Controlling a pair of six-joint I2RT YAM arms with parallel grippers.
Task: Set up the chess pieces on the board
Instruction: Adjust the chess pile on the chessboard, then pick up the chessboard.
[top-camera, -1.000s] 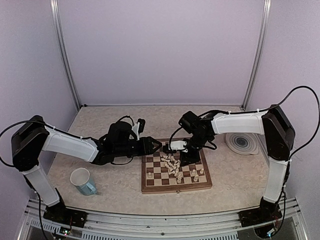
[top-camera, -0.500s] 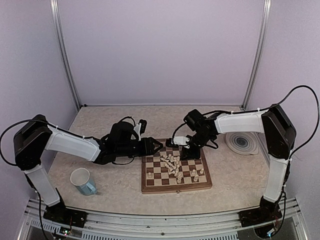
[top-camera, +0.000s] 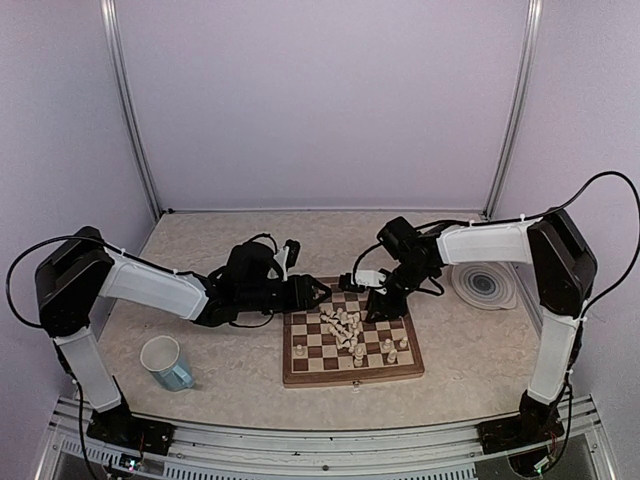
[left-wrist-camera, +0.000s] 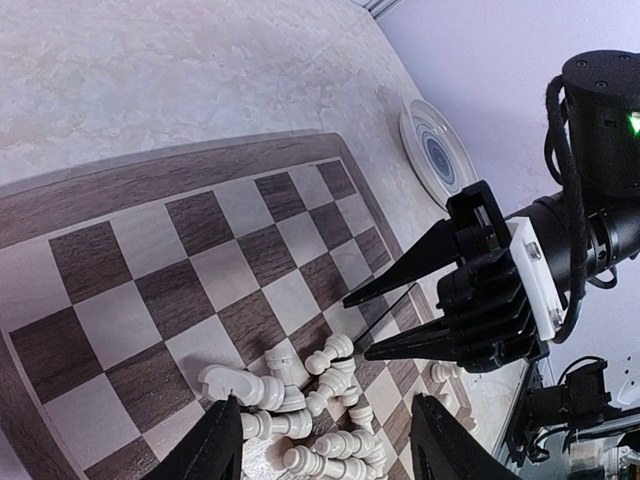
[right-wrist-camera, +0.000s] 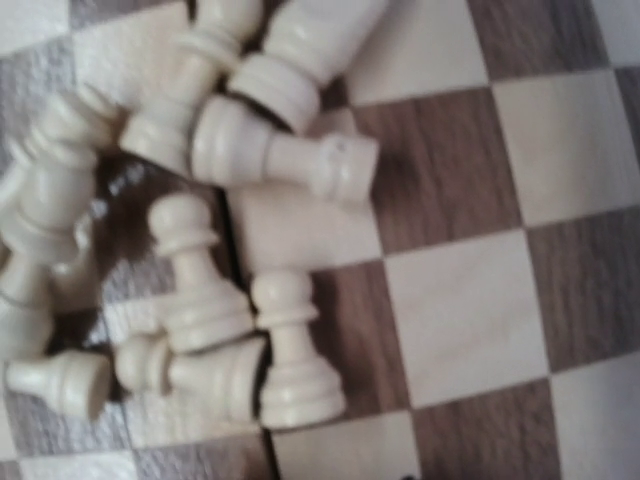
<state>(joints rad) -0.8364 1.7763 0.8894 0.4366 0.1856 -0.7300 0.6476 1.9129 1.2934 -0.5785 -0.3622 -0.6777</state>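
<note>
The board (top-camera: 318, 372) lies between my arms; it also shows in the left wrist view (left-wrist-camera: 150, 200). A heap of cream chess pieces (top-camera: 342, 326) lies toppled on its middle. Several pieces stand nearer the front, such as one (top-camera: 300, 350) at the left and another (top-camera: 391, 347) at the right. My left gripper (top-camera: 320, 291) is open and empty, low at the board's far left corner; its fingers (left-wrist-camera: 222, 443) frame the heap (left-wrist-camera: 300, 400). My right gripper (top-camera: 375, 308) is open and empty, just right of the heap. The right wrist view shows the fallen pieces (right-wrist-camera: 200, 260) close up, without its fingers.
A round grey-blue ringed plate (top-camera: 484, 285) sits on the table right of the board, also in the left wrist view (left-wrist-camera: 437, 150). A light blue cup (top-camera: 167, 362) stands at the front left. The back of the table is bare marbled surface.
My right gripper has edged back to the right, still close to the heap. My left arm has edged right, toward the board's corner.
</note>
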